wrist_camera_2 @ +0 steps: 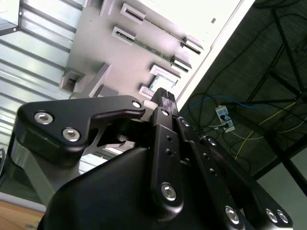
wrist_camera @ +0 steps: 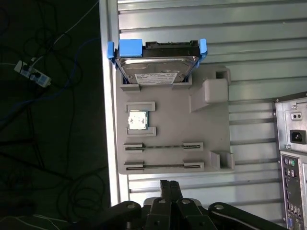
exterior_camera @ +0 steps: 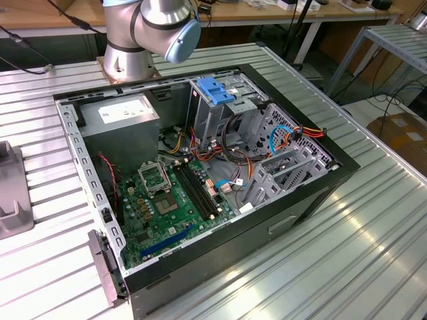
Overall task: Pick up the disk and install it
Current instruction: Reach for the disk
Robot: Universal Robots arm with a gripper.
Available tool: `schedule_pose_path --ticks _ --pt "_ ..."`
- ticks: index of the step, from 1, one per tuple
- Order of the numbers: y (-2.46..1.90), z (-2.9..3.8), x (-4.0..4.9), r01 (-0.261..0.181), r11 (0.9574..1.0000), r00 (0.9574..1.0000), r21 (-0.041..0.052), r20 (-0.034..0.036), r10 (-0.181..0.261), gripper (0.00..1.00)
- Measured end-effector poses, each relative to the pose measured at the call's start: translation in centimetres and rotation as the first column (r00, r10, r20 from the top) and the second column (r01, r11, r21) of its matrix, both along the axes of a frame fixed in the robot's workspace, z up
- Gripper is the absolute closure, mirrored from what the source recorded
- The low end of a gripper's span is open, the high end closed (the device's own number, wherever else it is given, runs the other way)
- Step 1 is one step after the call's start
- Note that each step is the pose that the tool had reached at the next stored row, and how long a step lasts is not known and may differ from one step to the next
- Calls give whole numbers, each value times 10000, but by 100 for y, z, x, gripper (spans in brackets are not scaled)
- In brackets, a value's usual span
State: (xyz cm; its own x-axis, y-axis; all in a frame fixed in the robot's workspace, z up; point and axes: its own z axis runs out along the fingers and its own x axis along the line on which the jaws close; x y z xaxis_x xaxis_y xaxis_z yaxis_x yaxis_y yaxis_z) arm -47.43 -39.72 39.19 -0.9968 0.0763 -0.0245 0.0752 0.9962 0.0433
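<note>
Overhead light falls evenly on the ribbed metal table [exterior_camera: 373, 220] in the exterior view, with pale glare streaks at four o'clock. The open computer case [exterior_camera: 280, 227] is shaded inside toward ten o'clock. In the first wrist view the disk [wrist_camera: 158, 64] has a soft sheen beside a near-black floor [wrist_camera: 48, 143]. In the second wrist view the black gripper [wrist_camera_2: 163, 96] stands dark against a washed-out tray [wrist_camera_2: 110, 52].
</note>
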Motion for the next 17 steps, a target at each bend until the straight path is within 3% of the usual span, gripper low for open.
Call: schedule_pose_path --ticks 17 --pt "70 0 -7 -1 10000 10000 0 0 1 90"
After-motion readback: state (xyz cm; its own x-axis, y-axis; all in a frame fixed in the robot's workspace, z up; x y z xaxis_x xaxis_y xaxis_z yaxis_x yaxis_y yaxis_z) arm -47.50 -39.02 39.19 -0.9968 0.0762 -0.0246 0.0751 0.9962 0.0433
